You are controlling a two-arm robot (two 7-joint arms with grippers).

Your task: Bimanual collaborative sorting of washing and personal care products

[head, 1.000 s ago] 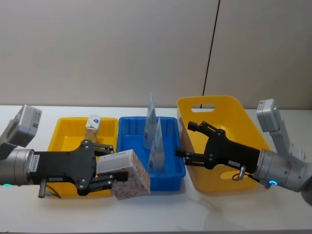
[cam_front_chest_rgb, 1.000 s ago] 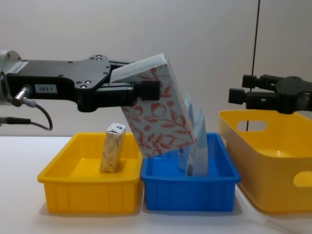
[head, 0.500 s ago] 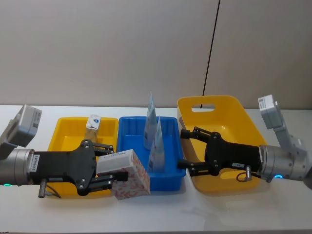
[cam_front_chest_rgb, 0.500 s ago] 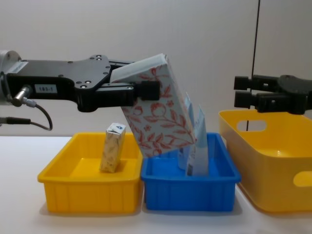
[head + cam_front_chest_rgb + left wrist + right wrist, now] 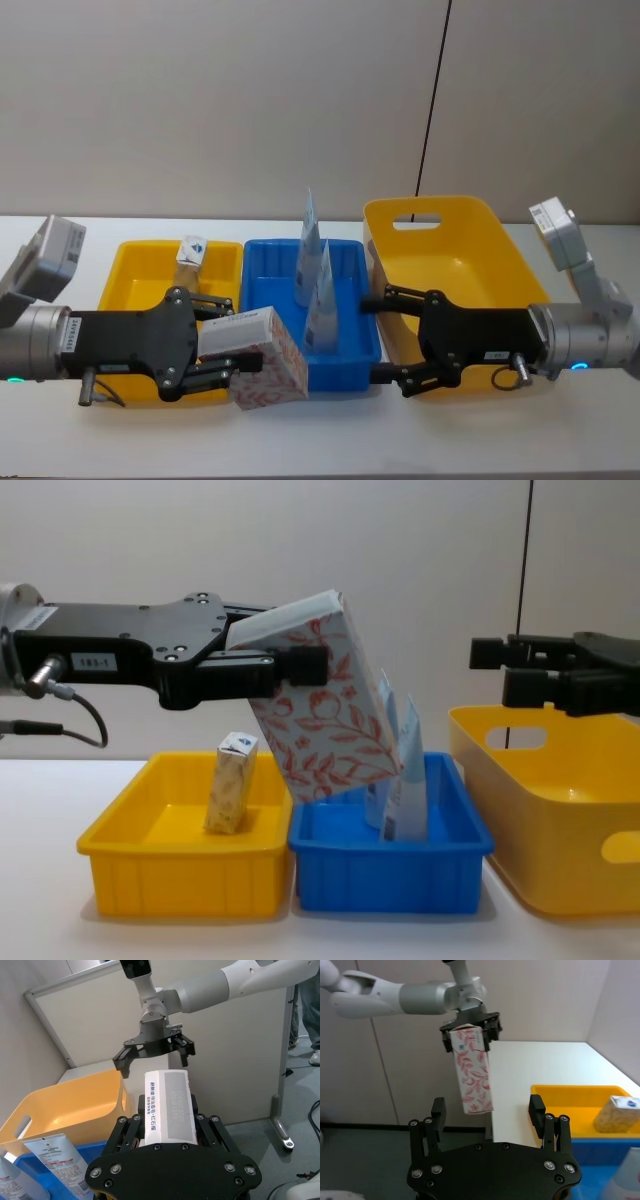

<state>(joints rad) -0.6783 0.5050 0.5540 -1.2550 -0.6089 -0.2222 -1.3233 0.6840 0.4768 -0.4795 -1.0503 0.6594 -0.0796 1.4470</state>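
Note:
My left gripper (image 5: 245, 350) is shut on a white box with red leaf print (image 5: 268, 368), held tilted in the air over the seam between the two trays (image 5: 325, 705). The right gripper (image 5: 378, 340) is open and level with that box, a short gap to its right, at the yellow basket's near left corner (image 5: 500, 670). In the right wrist view the held box (image 5: 472, 1070) hangs straight ahead of the open fingers (image 5: 536, 1107). Two pale-blue tubes (image 5: 320, 295) stand in the blue tray. A small box (image 5: 191, 250) stands in the yellow tray.
The yellow tray (image 5: 140, 265), the blue tray (image 5: 350, 365) and a large yellow basket (image 5: 470, 215) stand in a row on the white table. The basket holds nothing that I can see. White table surface lies in front of the trays.
The right gripper has moved left and nearer, from over the basket toward the held box, staying open. The left gripper and its box have not moved.

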